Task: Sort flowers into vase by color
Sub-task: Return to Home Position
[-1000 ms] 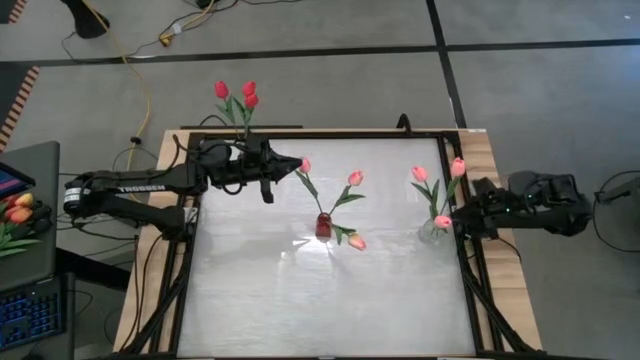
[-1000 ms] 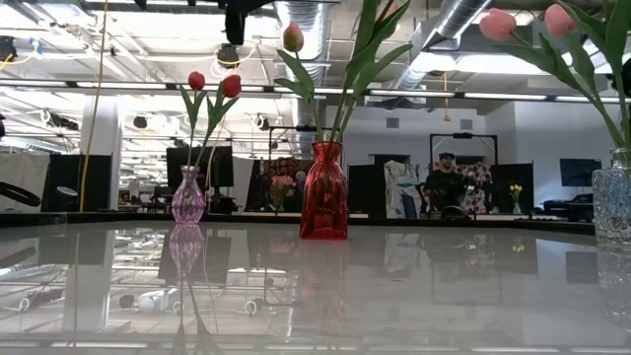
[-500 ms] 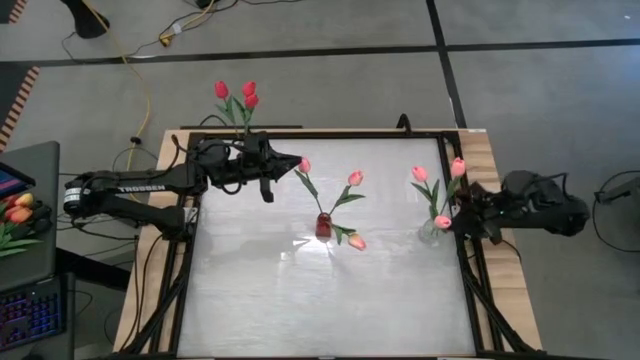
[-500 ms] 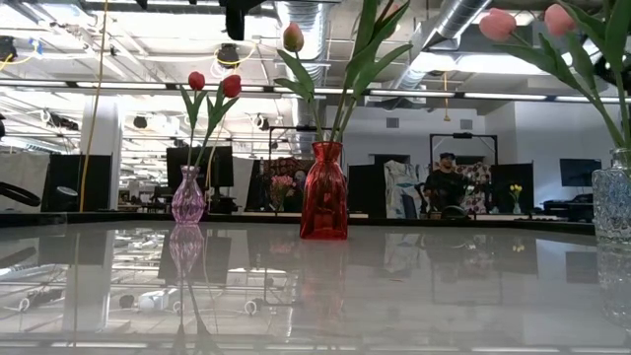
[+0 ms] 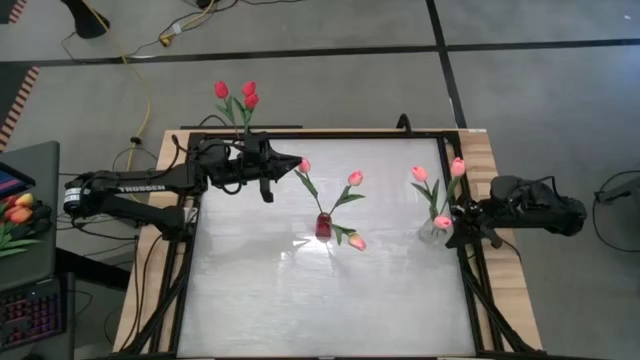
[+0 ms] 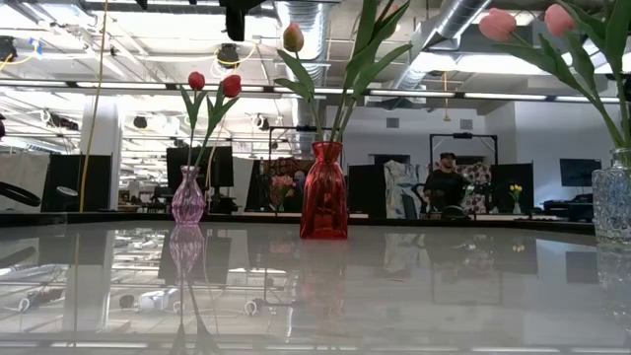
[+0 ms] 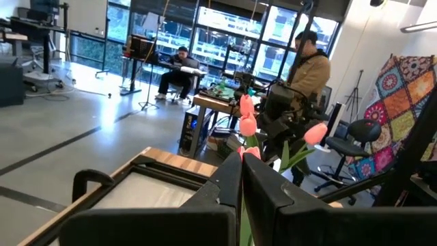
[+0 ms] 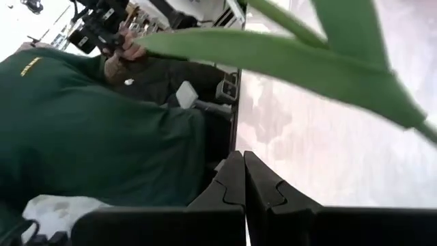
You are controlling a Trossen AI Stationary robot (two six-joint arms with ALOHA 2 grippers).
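One large hall shows past the desk in the low view, with bare ducts and strip lights overhead and a single person (image 6: 446,182) far back, right of centre. In the high view a grey floor (image 5: 540,90) crossed by dark lines surrounds one white, glossy desk (image 5: 320,290) in a black frame with wooden edges. A dark side table at the far left of the frame carries one bundled bunch of orange-red tulips (image 5: 18,210).

Two dark arms reach in. The left tool (image 5: 292,163) hovers over the desk's upper left, its fingers pressed together on nothing. The right tool (image 5: 463,224) is at the desk's right edge, just beside the clear vase (image 5: 432,232), also closed and empty.

Three vases stand well apart:
- a lilac vase (image 6: 187,197) at the upper left,
- a red vase (image 5: 323,225) in the middle,
- the clear vase at the right.

Nine tulips stand in them, three to a vase:
- red tulips (image 5: 249,90) in the lilac vase,
- orange-pink tulips (image 5: 355,178) in the red vase,
- pink tulips (image 5: 420,173) in the clear vase.
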